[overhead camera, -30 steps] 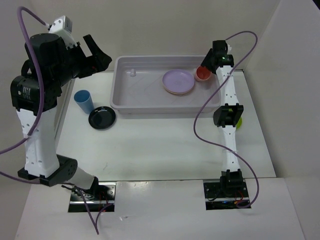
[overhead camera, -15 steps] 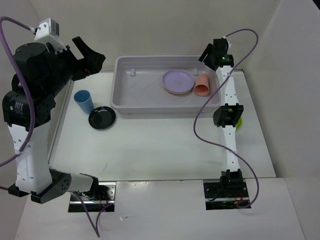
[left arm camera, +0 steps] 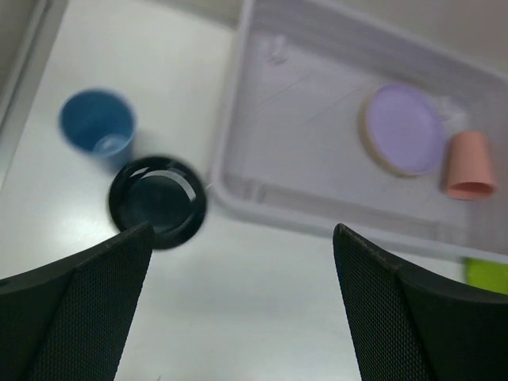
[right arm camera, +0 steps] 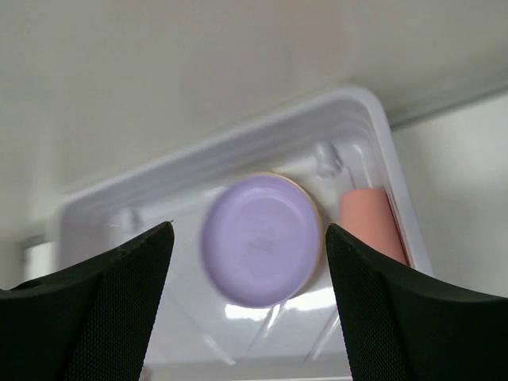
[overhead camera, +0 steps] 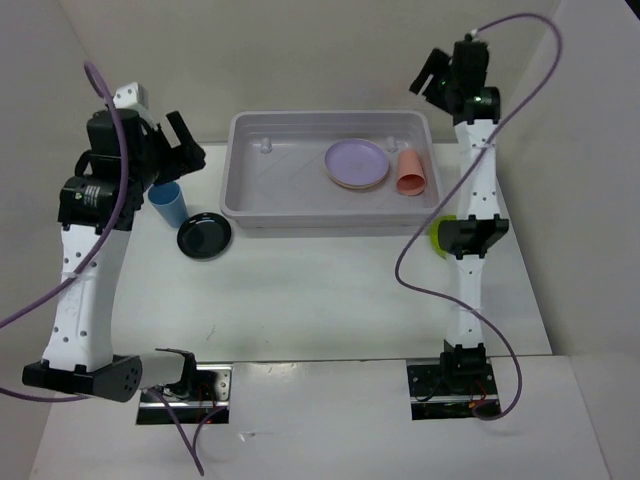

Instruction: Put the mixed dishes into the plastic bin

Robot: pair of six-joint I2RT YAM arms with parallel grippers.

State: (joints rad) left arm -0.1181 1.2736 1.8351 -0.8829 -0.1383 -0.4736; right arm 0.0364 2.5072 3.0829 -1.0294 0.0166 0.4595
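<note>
Plastic bin (overhead camera: 290,178): upper centre of the overhead view, long side toward me, so either arm can reach over its rim.
Left gripper (overhead camera: 188,143): spread wide and empty, raised at upper left above the dishes outside the bin; I judge it poised for a pick.
Right gripper (overhead camera: 437,78): jaws apart, holding nothing, high at upper right.
Lilac plate (overhead camera: 357,162): flat in the bin's right half, on a paler plate.
Black plate (overhead camera: 204,236): on the table, left of the bin.
Lime green plate (overhead camera: 440,236): right of the bin, mostly hidden by my arm.
Salmon-pink cup (overhead camera: 411,172): in the bin on its side, just beside the lilac plate.
Blue cup (overhead camera: 168,204): upright beside the black plate.
</note>
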